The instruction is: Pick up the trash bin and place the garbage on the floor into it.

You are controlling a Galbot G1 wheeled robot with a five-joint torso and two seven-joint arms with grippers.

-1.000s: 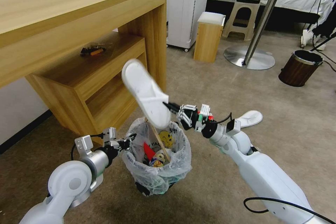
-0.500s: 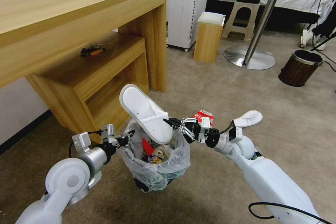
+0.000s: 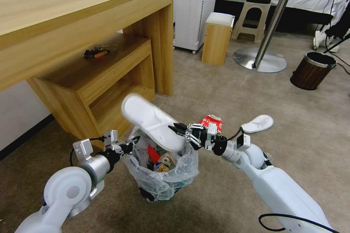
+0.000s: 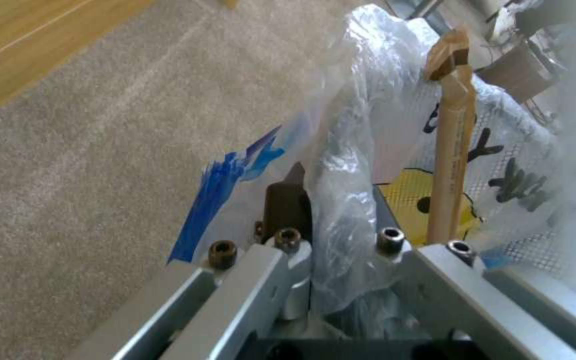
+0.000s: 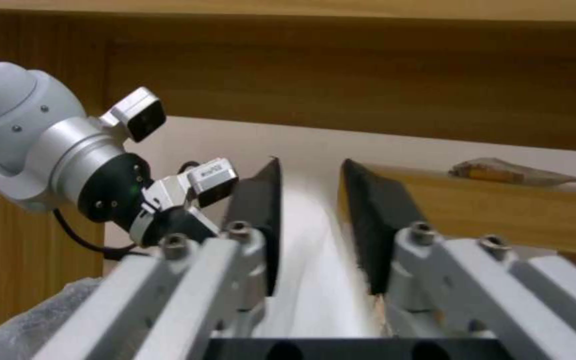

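Observation:
The trash bin (image 3: 162, 174) with its crinkly white bag is in the lower middle of the head view. My left gripper (image 3: 128, 148) is shut on its left rim, and one dark finger (image 4: 288, 200) presses the bag (image 4: 361, 150) from outside. A wooden stick (image 4: 451, 145) leans inside the bin beside the yellow figure. Over the bin's mouth, my right gripper (image 3: 174, 129) is opening around a white slipper (image 3: 151, 122), which slants up toward the desk. The slipper (image 5: 315, 280) fills the gap between the pads. A red wrapper (image 3: 211, 121) and a second slipper (image 3: 258, 123) lie on the floor (image 3: 218, 91).
A wooden desk (image 3: 91, 22) with a lower shelf stands close on the left, just behind the bin. Farther back are a small wooden box stool (image 3: 217, 38), a round table's metal base (image 3: 259, 60) and a brown wood-grain bin (image 3: 312, 70). Open carpet lies to the right.
My right gripper has carried the white slipper a little way down over the bin's mouth and a little leftward. The left gripper keeps its hold on the rim.

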